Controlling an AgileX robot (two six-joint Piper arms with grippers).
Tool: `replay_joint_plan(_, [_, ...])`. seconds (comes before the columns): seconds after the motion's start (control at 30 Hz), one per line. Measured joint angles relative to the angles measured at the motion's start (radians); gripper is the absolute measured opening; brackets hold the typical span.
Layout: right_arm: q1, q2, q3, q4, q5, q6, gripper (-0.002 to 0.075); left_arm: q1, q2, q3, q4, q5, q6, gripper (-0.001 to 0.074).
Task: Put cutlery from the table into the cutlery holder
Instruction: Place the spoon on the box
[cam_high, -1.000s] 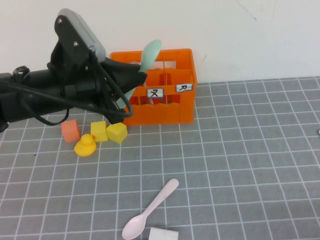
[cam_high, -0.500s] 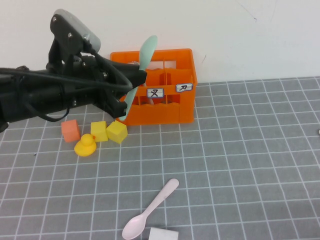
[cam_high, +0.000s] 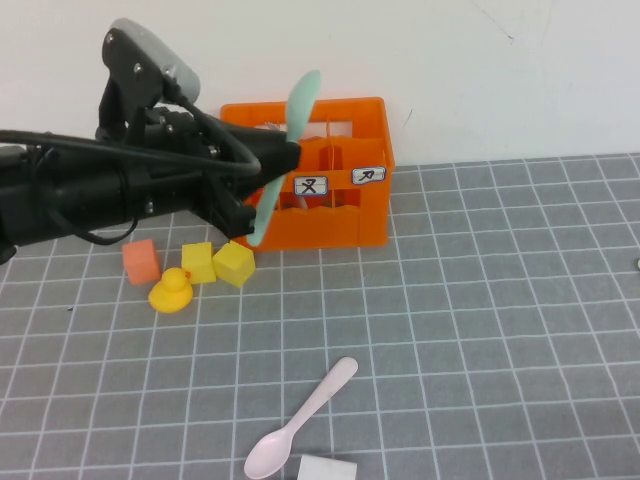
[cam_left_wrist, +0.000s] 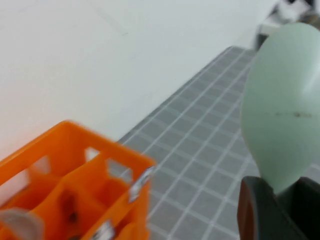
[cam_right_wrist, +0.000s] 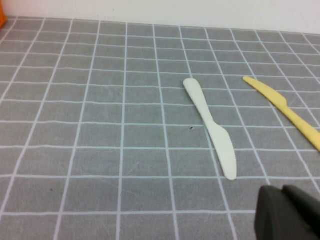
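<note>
The left pincer (cam_high: 268, 172), in the upper left of the high view, was clamped on the handle of the mint-green spoon (cam_high: 296, 115), which stood nearly upright with its bowl at the top and its lower tip hanging in front of the crate's left face. In the left wrist view the spoon's bowl filled the right side above the dark fingers (cam_left_wrist: 260, 212) gripping it. Just behind and right of that pincer sat the orange cutlery holder (cam_high: 340, 210) against the white wall, two of its white labels facing the camera. Lower left of the holder, on the gridded grey table (cam_high: 500, 330), lay an orange cube (cam_high: 141, 261), two yellow cubes (cam_high: 233, 264) and a yellow rubber duck (cam_high: 171, 291), close together. The pale pink spoon (cam_high: 300, 418) lay near the bottom centre of the high view, bowl toward the lower edge, with a white block (cam_high: 326, 468) just beside it at the frame's bottom edge.

The right pincer (cam_right_wrist: 290, 215) appeared only in the right wrist view, at the lower right corner, pressed together and holding nothing, above the table. Ahead of it lay a white plastic knife (cam_right_wrist: 211, 127) and, well to its right, a yellow knife (cam_right_wrist: 285, 111)
</note>
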Motion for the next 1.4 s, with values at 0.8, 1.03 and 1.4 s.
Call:
replay_joint_plan(0.8, [0.000, 0.000, 0.000, 0.000, 0.000, 0.000, -0.0003, -0.083, -0.162, 0.000, 0.739, -0.256, -0.504, 0.0090])
replay_joint_plan(1.03, [0.000, 0.000, 0.000, 0.000, 0.000, 0.000, -0.0003, -0.107, -0.169, 0.000, 1.115, -0.470, -1.167, 0.0090])
replay_joint_plan(1.4, [0.000, 0.000, 0.000, 0.000, 0.000, 0.000, -0.0003, -0.084, -0.151, 0.000, 2.041, -0.956, -2.436, 0.0090])
